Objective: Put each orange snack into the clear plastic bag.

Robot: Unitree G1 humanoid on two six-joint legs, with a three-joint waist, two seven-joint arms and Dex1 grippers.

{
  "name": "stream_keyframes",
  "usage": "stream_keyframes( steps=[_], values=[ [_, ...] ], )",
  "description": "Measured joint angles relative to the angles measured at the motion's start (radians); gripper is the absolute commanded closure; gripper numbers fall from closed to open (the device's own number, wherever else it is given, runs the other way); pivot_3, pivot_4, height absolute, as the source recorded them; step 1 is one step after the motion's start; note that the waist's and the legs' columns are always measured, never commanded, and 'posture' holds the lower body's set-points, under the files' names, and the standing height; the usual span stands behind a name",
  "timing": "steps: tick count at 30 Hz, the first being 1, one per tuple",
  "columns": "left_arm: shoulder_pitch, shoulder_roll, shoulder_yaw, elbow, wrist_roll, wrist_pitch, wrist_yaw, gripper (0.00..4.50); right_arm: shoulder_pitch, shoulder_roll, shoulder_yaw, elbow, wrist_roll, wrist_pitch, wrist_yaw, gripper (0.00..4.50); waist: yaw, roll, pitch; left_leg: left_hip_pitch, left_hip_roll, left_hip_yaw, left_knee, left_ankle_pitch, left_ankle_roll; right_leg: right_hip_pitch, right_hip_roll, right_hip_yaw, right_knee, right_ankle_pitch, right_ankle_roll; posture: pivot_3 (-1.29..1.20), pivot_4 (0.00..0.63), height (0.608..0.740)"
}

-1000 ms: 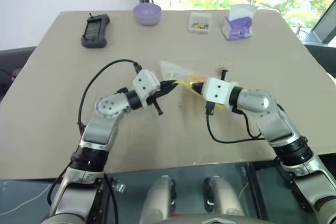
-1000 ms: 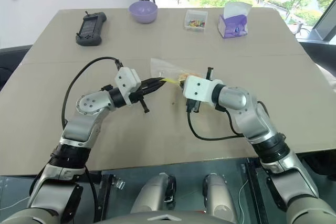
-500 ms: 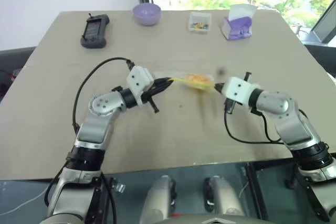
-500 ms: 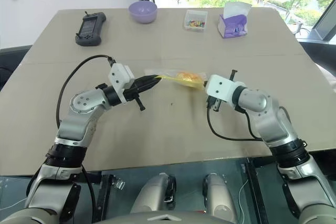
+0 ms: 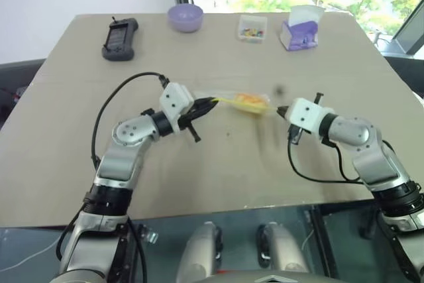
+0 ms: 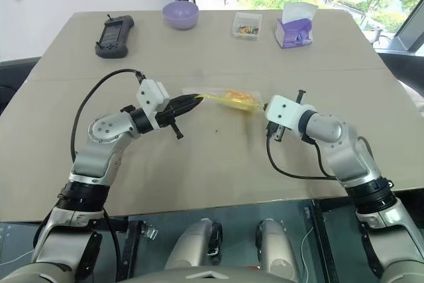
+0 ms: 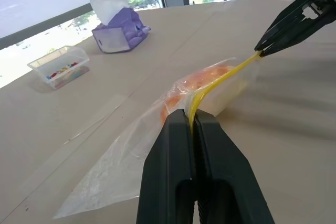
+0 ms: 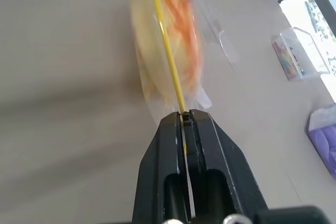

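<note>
a: bag status? where's the clear plastic bag (image 5: 233,99) rn?

b: strung between both grippers, above the tan table (image 5: 66,150), mid-table. yellow seal strip (image 7: 218,81) pulled taut btwn them.

a: left gripper (image 7: 192,120)?

b: clamped tight on one end of the strip, fingers pressed together w/ the yellow edge pinched in the seam. bag film trails off beside it twd the table.

a: right gripper (image 8: 185,117)?

b: same, closed on the other end of the strip. thin yellow line runs straight out of its fingertips.

a: and the orange snack (image 8: 178,56)?

b: inside the bag, hanging under the strip, nearer the right gripper than the left. looks orange-yellow thru the plastic. can't tell if bag bottom touches the table.

a: other stuff?

b: far edge of table: purple bowl (image 5: 185,16), small clear box (image 5: 252,28) w/ coloured bits, purple tissue pack (image 5: 299,31). dark handheld controller (image 5: 120,38) at far left. all well apart from the bag.
</note>
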Motion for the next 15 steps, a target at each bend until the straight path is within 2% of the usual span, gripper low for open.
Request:
stream_keyframes(
  steps=[14,15],
  values=[
    [-0.011,-0.011,0.001,0.0,0.0,0.011,0.01,4.5,0.0,-0.007,-0.014,0.008,0.034,-0.016,0.0,4.46,0.0,0.0,0.0,0.0,0.0,0.0,0.0,0.0,0.0,0.0,0.0,0.0,0.0,0.0,0.0,0.0,0.15,0.74],
    [-0.013,-0.013,0.003,0.0,-0.002,0.013,0.013,4.5,0.001,-0.007,-0.019,0.007,0.051,-0.008,0.015,4.2,0.0,0.0,0.0,0.0,0.0,0.0,0.0,0.0,0.0,0.0,0.0,0.0,0.0,0.0,0.0,0.0,0.15,0.74]
  ],
)
